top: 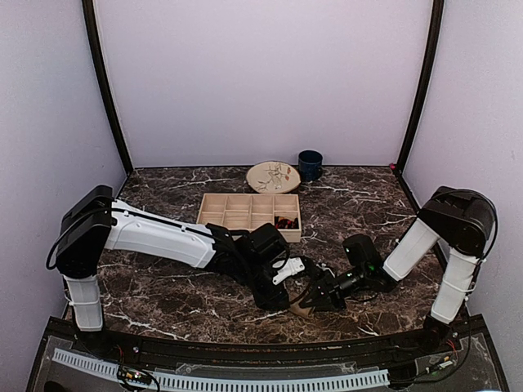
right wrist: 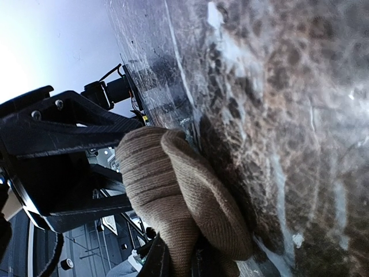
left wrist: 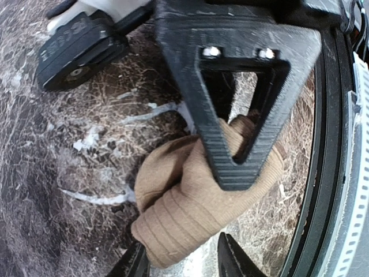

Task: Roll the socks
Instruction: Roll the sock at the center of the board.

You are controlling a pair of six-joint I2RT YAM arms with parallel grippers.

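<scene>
One tan sock (left wrist: 190, 202) | ribbed knit | bunched, partly rolled

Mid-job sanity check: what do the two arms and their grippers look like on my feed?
Both match. The left arm and right arm are white tubular links between boxy black joint housings, with thin black cables looping at the shoulders. The left gripper and right gripper are black ridged plastic; their fingers are open triangular frames fixed with silver screws.
</scene>
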